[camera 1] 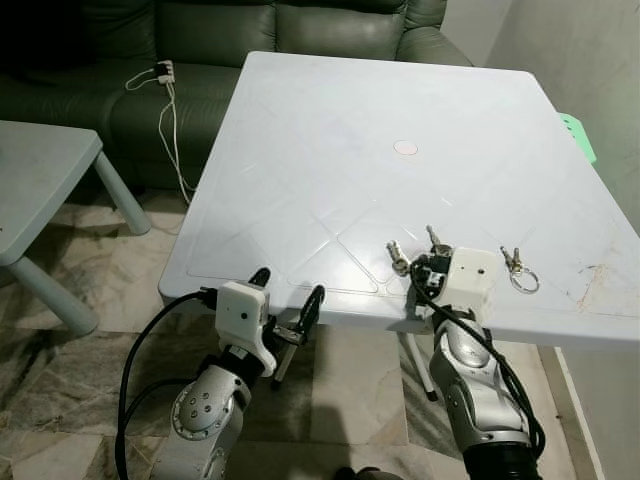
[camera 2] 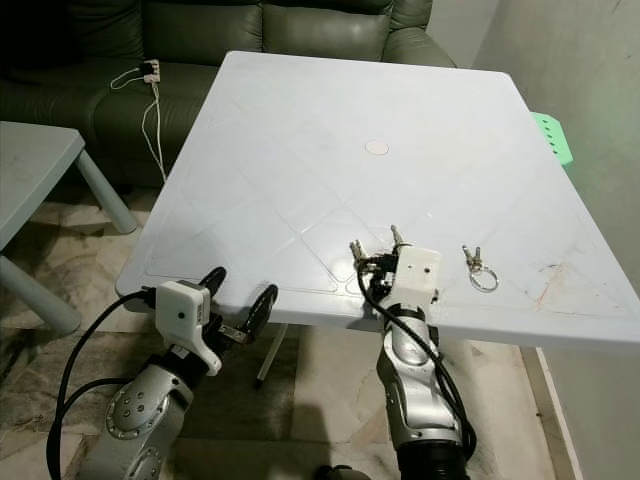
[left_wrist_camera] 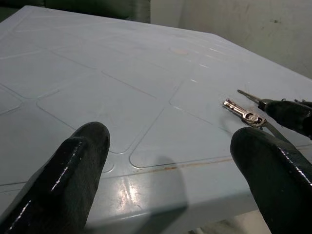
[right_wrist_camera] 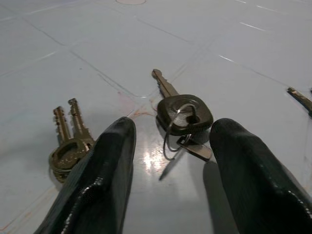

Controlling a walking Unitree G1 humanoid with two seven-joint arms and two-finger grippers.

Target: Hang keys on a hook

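Lying flat near the front edge of the white table (camera 1: 330, 130): a black-headed key (right_wrist_camera: 183, 113) on a wire ring, brass keys (right_wrist_camera: 68, 139) just beside it, a third ringed bunch (camera 1: 520, 270) farther right. Hovering over the black-headed key, right gripper (right_wrist_camera: 170, 161) spread wide, gripping nothing. At the table edge, left gripper (left_wrist_camera: 170, 180) likewise wide apart, empty.

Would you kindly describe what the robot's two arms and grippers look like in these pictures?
Both arms are silver metal with rounded, jointed segments, and a black cable loops along each one. Each wrist carries a white, boxy block with a small dark dot on its face. The left gripper and the right gripper each have two long, glossy black fingers with rounded, thick tips. No other markings can be made out.
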